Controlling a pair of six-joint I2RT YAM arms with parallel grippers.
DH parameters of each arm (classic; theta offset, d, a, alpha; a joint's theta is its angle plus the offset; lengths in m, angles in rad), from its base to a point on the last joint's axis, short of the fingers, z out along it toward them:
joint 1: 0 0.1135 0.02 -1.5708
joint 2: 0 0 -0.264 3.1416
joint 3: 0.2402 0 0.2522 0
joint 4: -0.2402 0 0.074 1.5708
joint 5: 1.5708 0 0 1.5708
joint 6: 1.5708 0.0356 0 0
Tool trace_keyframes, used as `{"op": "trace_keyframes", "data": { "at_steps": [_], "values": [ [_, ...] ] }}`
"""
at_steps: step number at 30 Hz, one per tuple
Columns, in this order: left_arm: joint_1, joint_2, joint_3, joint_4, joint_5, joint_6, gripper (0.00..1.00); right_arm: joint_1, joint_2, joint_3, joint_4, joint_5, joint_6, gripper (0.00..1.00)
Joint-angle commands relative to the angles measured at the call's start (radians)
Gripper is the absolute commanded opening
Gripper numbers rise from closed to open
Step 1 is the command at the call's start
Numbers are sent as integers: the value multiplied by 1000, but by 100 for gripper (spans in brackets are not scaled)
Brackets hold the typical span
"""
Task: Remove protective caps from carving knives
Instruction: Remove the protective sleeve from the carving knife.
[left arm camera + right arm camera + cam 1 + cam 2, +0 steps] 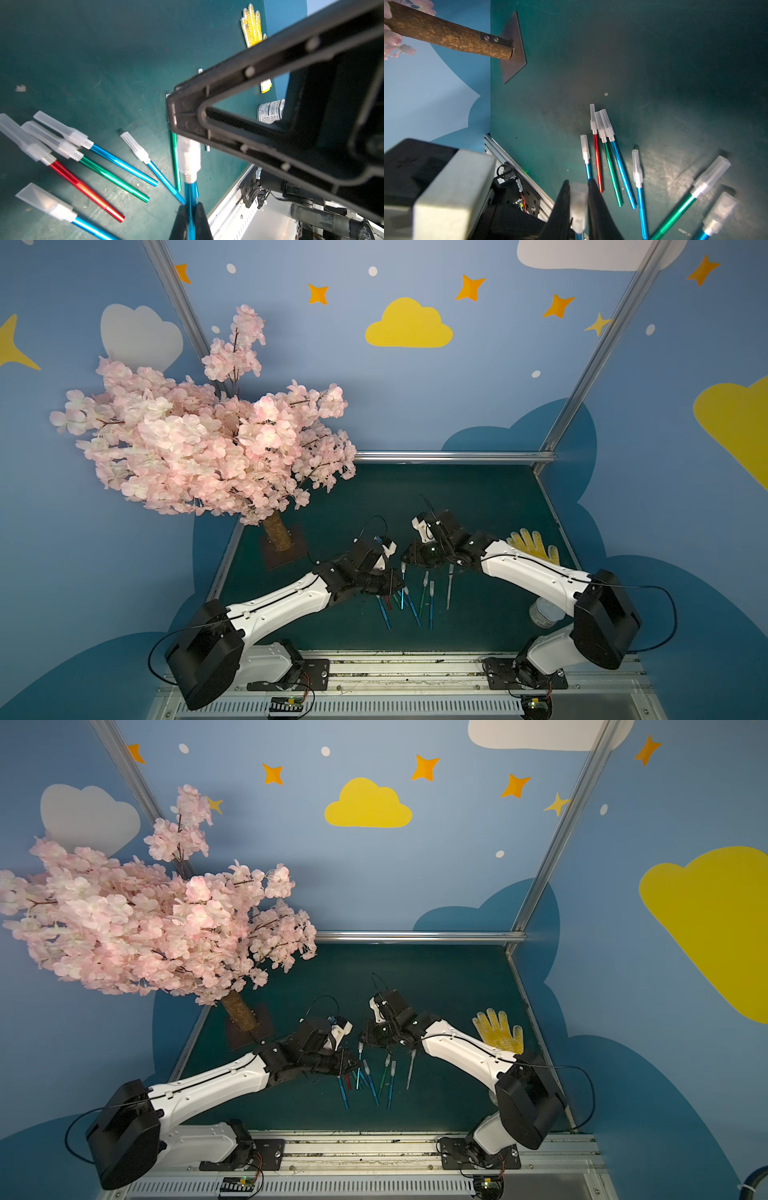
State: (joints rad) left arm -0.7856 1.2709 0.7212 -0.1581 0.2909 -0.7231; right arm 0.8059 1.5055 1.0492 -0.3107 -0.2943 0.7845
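Presently, item held: one blue knife (190, 195), its handle clamped between the left fingers (202, 226) and raised above the tabletop (104, 62). Its cap (578, 205) is still on the blade end and sits between the right fingers (600, 214), which press it from both sides. In both top views the two pairs of fingers meet tip to tip over the pile. Loose stock: capped knives (122, 164) fanned on the tabletop beneath and beside both pairs of fingers. A red knife (83, 189), a green knife (112, 176) and a blue one lie bunched, their caps (60, 128) touching; another blue lies just beside that bunch; a thin blue and a second green lie nearer the left fingers. A whitish knife (450, 589) lies apart from the rest, on the right fingers' side. Sundries: yellow glove (534, 545) well to the right of the right fingers; bottle (544, 614) well to their outer side; pink tree (199, 439) well off beyond the left fingers.
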Motion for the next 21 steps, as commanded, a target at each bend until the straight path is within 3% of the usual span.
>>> {"op": "trace_keyframes", "data": {
  "at_steps": [1, 21],
  "values": [
    [0, 4, -13, 17, -3, 3, 7, 5, 6, 31, -5, 10, -4, 16],
    [-3, 25, -20, 5, 23, 17, 6, -14, -10, 54, 1, 31, 2, 14]
  ]
}}
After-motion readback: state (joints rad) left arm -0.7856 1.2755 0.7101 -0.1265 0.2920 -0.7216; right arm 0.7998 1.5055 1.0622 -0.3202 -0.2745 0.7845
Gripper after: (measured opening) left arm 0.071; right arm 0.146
